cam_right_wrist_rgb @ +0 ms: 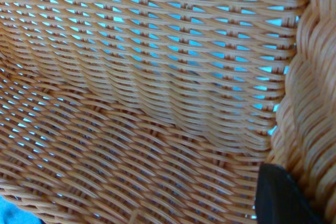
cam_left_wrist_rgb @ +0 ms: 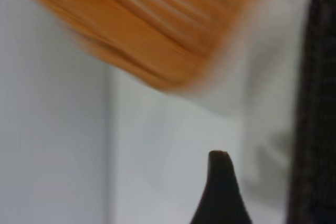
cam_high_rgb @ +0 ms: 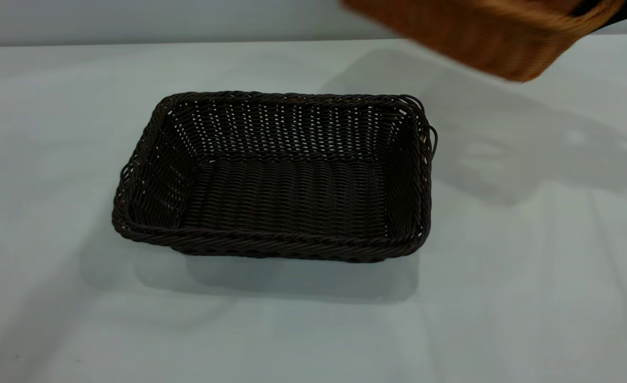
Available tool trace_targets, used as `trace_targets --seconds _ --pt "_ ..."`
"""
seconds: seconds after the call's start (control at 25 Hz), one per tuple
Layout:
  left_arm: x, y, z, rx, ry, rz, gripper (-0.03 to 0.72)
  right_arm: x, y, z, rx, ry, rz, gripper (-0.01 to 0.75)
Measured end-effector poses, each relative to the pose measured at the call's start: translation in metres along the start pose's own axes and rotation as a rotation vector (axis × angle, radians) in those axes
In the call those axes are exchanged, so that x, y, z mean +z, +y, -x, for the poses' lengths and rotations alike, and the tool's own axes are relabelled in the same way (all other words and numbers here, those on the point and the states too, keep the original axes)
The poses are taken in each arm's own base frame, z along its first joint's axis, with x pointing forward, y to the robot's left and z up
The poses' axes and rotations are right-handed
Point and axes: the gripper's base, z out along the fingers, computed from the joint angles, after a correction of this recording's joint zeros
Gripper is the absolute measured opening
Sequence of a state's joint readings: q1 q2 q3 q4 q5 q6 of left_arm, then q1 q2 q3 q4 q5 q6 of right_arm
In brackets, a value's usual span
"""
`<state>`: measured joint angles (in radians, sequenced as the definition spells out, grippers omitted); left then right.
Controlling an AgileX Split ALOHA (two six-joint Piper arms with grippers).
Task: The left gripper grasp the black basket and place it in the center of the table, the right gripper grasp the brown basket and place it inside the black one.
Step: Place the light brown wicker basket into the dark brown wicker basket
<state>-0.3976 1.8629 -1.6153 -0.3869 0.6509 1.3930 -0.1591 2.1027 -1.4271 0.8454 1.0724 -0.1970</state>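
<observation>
The dark woven wicker basket [cam_high_rgb: 276, 175] sits mid-frame on the pale table [cam_high_rgb: 531, 298], placed. My right gripper [cam_right_wrist_rgb: 286, 198], clamped on its rim, holds the orange-tan wicker basket [cam_high_rgb: 483, 32] aloft, upper right; nesting remains.

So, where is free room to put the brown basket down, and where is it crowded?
The black basket is empty inside, and the table is bare on its left, in front of it and on its right. The crowded place is the far right corner, where the right gripper holds the brown basket in the air.
</observation>
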Motion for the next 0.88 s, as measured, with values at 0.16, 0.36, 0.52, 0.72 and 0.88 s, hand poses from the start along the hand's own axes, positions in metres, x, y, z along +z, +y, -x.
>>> trace_targets --seconds 0.16,0.36,0.52,0.72,0.88 --pt "-0.067 0.012 0.008 -0.023 -0.043 0.148 0.487 0.037 0.035 -0.028 -0.149 0.126 -0.057 0.07" --pt "-0.106 0.014 0.01 -0.052 -0.067 0.232 0.487 0.08 0.059 -0.059 -0.274 0.25 -0.123 0.07" --pt "-0.109 0.014 0.011 -0.058 -0.07 0.238 0.487 0.104 0.062 -0.072 -0.303 0.304 -0.158 0.07" --pt "-0.108 0.013 0.01 -0.058 -0.067 0.233 0.487 0.131 0.055 -0.08 -0.279 0.361 -0.192 0.07" --pt "-0.108 0.013 0.01 -0.058 -0.067 0.231 0.487 0.143 0.052 -0.085 -0.286 0.379 -0.218 0.07"
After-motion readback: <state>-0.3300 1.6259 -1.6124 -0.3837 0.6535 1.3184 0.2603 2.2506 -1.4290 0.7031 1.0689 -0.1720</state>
